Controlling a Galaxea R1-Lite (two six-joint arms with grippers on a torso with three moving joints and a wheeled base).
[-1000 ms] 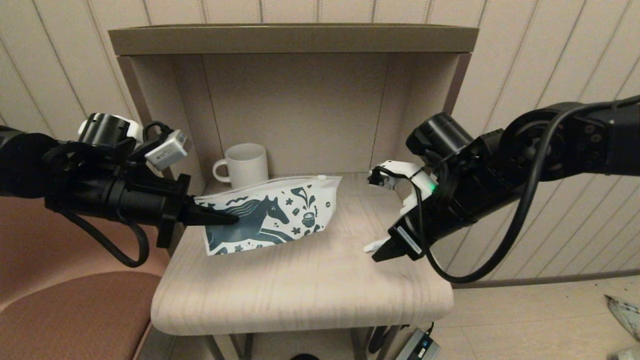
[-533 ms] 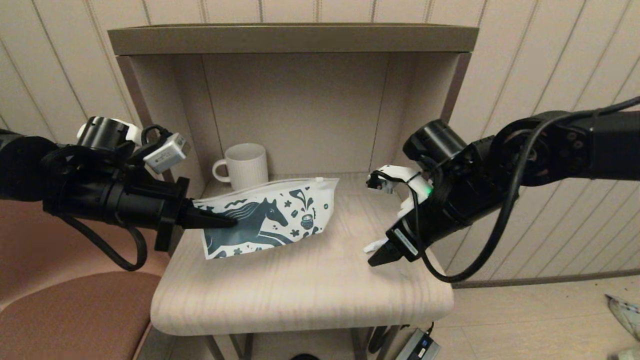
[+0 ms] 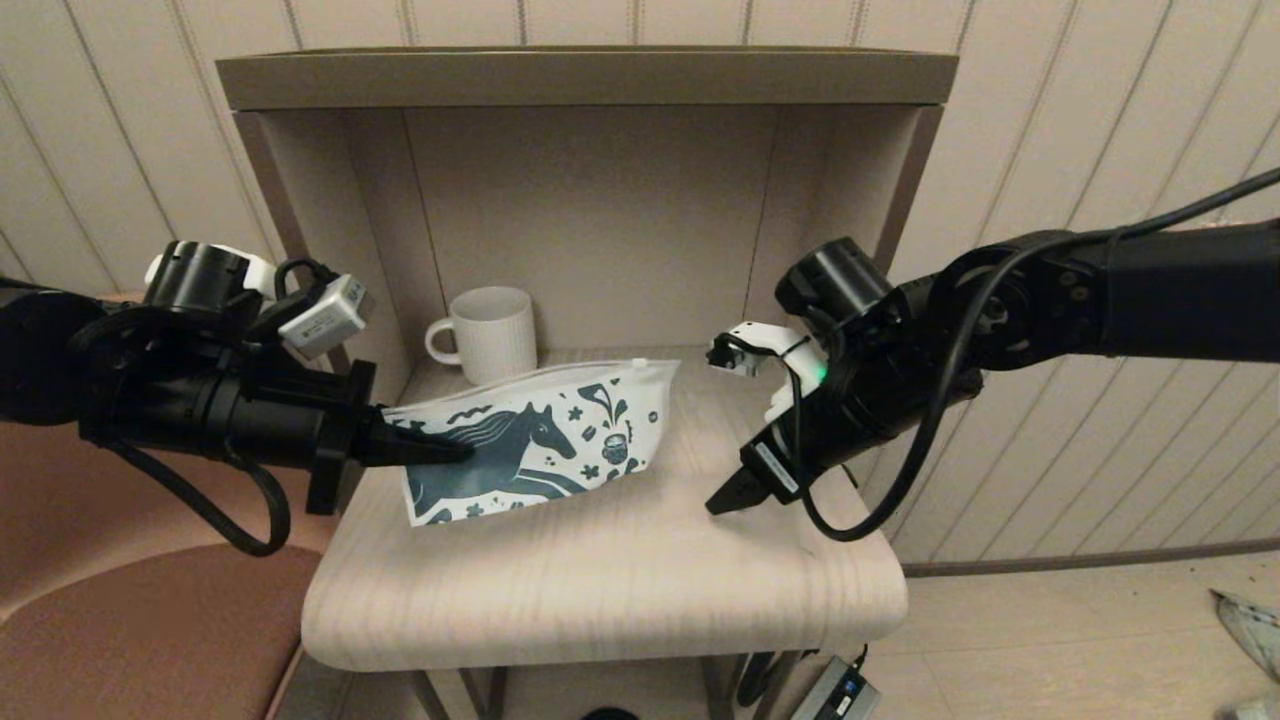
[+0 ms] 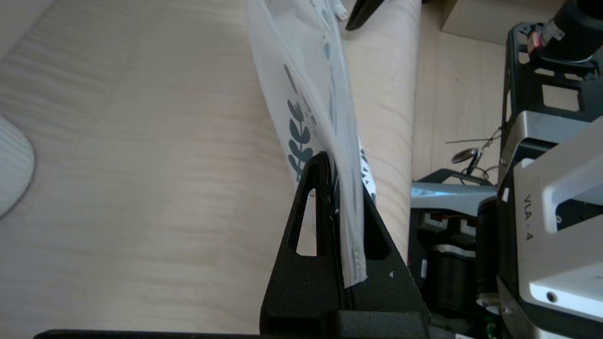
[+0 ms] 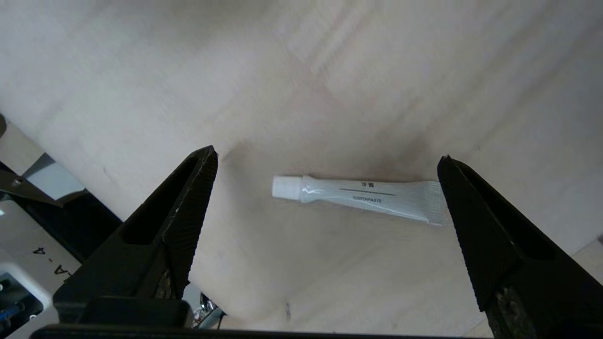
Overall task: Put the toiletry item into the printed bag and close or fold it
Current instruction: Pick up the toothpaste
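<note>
The printed bag [image 3: 545, 435], white with a dark teal horse, stands on its lower edge on the table, zip edge on top. My left gripper [image 3: 450, 450] is shut on the bag's left end; the left wrist view shows the bag's edge [image 4: 306, 94] pinched between the fingers of that gripper [image 4: 341, 188]. The toiletry item [image 5: 360, 197], a slim white toothpaste tube, lies flat on the table. My right gripper [image 5: 327, 155] is open just above it, a finger past each end. In the head view the right gripper [image 3: 728, 495] hides the tube.
A white ribbed mug [image 3: 493, 330] stands at the back left of the alcove, behind the bag. The wooden table [image 3: 600, 590] has rounded front corners. A brown chair [image 3: 140, 630] sits at the left. A power adapter [image 3: 840, 695] lies on the floor.
My right gripper has moved left toward the bag and now covers the tube in the head view. The left arm has stayed almost still with the bag.
</note>
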